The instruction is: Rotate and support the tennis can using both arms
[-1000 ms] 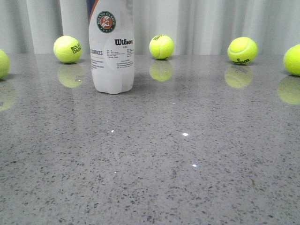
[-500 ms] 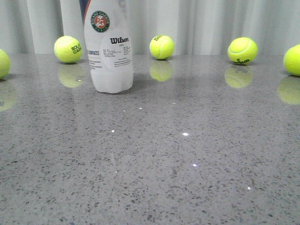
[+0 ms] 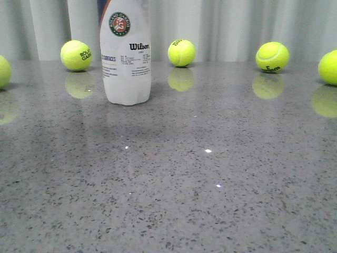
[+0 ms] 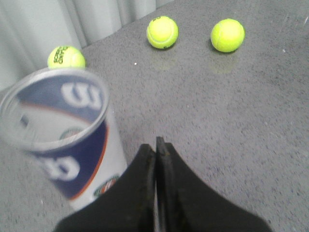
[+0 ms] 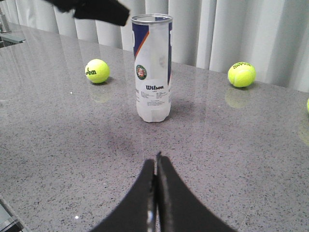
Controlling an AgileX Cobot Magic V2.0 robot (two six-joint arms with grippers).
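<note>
Front view, can: the tennis can (image 3: 126, 58) stands upright on the grey speckled table (image 3: 210, 179), left of centre and toward the far edge; its top is cut off by the frame.
Front view, balls: 5 tennis balls lie along the back of the table; the nearest one (image 3: 76, 55) sits just left of the can, not touching it.
Front view, arms: neither gripper is visible.

Left wrist view, tool: the left gripper (image 4: 157, 145) has its 2 fingers pressed together, holding nothing.
Left wrist view, can: the can's open metal rim (image 4: 50, 108) shows from above, close beside the fingertips and to one side of them; contact is not evident.
Left wrist view, axis: the can's long axis is vertical.

Right wrist view, tool: the right gripper (image 5: 156, 162) is likewise closed and empty.
Right wrist view, can: the can (image 5: 152, 67) stands straight ahead of the fingertips, well apart from them.
Right wrist view, other arm: a black part of the left arm (image 5: 91, 10) hangs near the can's top.

Key relation: the left arm is the nearer, judged from both wrist views; the right arm likely needs a forward reach to brace the can's wall.
</note>
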